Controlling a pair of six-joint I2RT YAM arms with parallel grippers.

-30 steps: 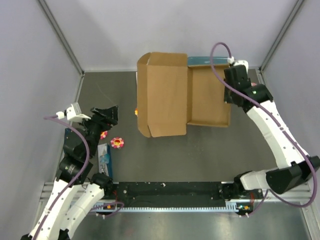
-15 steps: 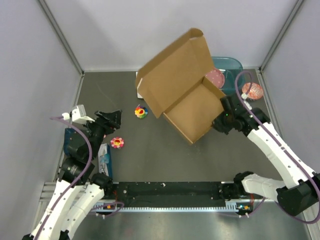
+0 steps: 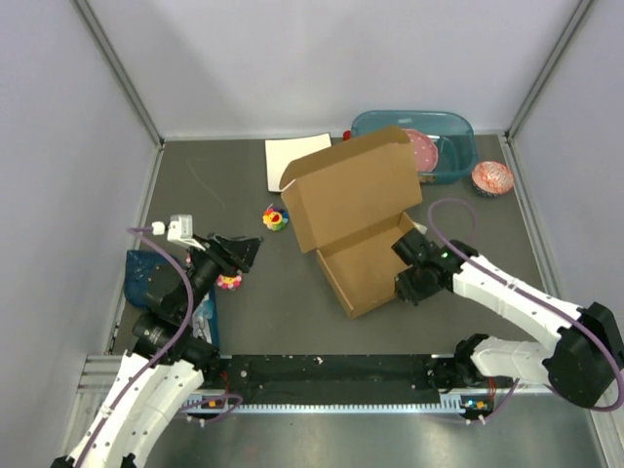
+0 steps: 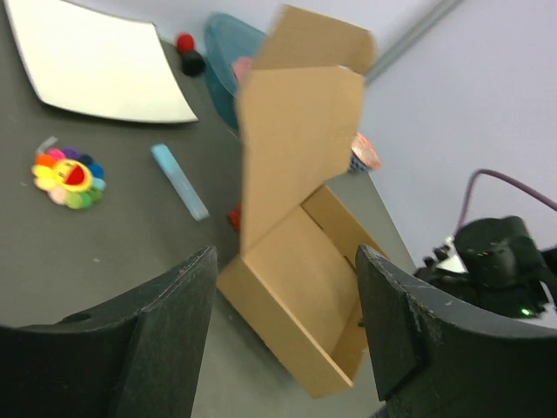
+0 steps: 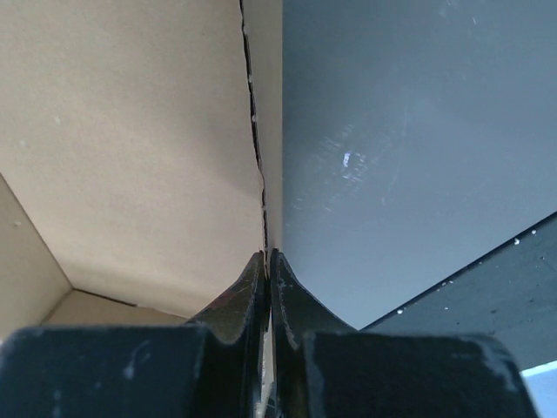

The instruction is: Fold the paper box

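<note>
Two grippers are in view. The right gripper (image 5: 268, 261) is clamped on the paper box (image 3: 356, 219): in the right wrist view both fingers pinch one thin cardboard wall, with the tray interior on one side and the dark table (image 3: 263, 312) on the other. The box sits near the centre of the table, offset toward the right edge. Its shallow tray lies low, toward the near edge, and its lid stands raised above the tray's far side. Whether the whole tray base touches the surface cannot be told. The gripped wall is the tray side facing the near edge. The left gripper (image 4: 280, 257) is spread wide and holds nothing. It hovers near the left edge, well apart from the box, with its fingers pointed toward it. A white sheet (image 3: 295, 161) lies flat by the far edge, just left of the lid. A teal tub (image 3: 448, 132) stands toward the far-right corner, behind the lid. A flower toy (image 3: 276, 218) lies between the left gripper and the box.
</note>
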